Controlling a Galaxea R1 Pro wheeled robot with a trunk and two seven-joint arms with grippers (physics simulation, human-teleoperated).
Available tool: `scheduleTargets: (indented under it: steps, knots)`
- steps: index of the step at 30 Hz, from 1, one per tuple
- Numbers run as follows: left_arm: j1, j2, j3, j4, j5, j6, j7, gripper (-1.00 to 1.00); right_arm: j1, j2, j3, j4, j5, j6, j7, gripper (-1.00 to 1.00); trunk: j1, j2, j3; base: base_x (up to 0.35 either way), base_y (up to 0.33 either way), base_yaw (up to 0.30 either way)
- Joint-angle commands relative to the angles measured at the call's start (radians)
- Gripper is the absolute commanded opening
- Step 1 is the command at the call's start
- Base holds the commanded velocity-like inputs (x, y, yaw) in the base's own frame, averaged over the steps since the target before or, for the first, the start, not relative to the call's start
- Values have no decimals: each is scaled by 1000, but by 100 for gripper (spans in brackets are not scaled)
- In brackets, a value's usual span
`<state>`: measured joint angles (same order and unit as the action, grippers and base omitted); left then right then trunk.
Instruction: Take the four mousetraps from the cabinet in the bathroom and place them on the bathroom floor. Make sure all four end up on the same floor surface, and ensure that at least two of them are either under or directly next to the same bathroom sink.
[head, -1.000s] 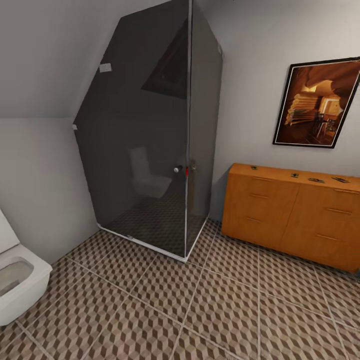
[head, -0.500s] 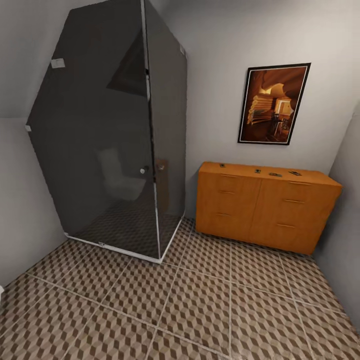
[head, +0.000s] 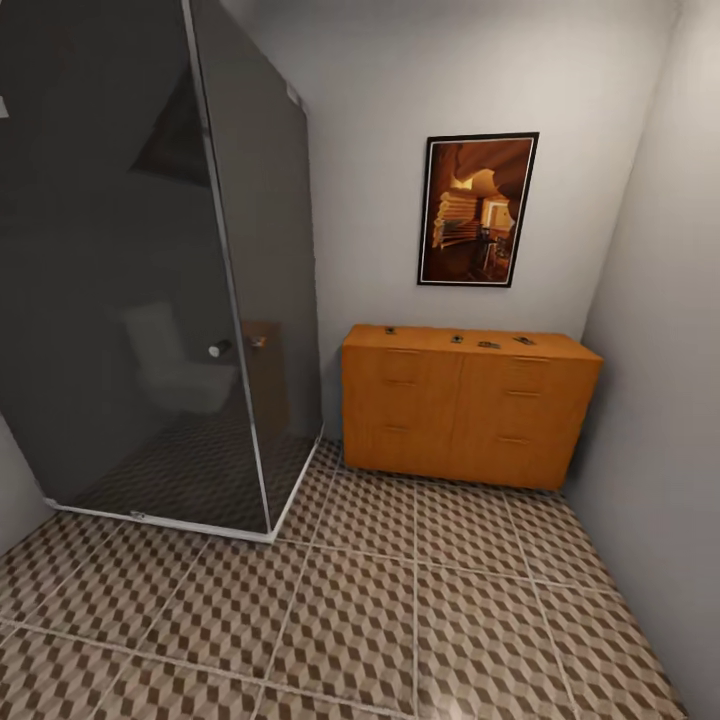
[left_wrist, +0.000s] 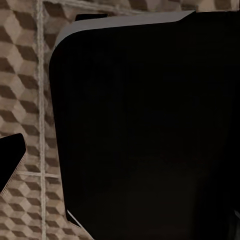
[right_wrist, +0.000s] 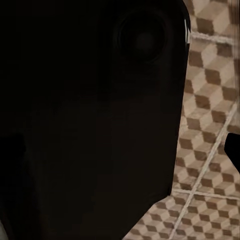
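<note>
Where tiled bathroom floor (head: 400, 600) lies open: cabinet (head: 465, 415) against wall, four mousetraps (head: 489, 344) atop; pincer states untellable.

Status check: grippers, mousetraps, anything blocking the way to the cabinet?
Grippers not visible. Four mousetraps on top of the cabinet, none moved. Tiled floor leads to it; glass shower stands left.
</note>
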<state>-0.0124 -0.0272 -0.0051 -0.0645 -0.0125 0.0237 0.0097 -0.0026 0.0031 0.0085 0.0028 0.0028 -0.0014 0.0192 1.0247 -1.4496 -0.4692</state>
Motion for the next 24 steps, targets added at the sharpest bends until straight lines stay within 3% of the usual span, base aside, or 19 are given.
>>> scheduleTargets:
  steps: [1, 14, 24]
  knots:
    - [0, 0, -1, -1, -1, 2, 1, 100, 0, 0, 1, 0, 1, 0, 2, 100, 0, 0, -1, 183, -152, -289]
    - [0, 0, -1, -1, -1, 0, 1, 100, 0, 1, 1, 0, 5, -1, 4, 100, 0, 0, -1, 206, -163, -265]
    - [0, 0, -1, -1, -1, -1, 1, 100, 0, 3, 2, 1, 4, -26, 4, 100, 0, 0, -1, 288, -64, -69]
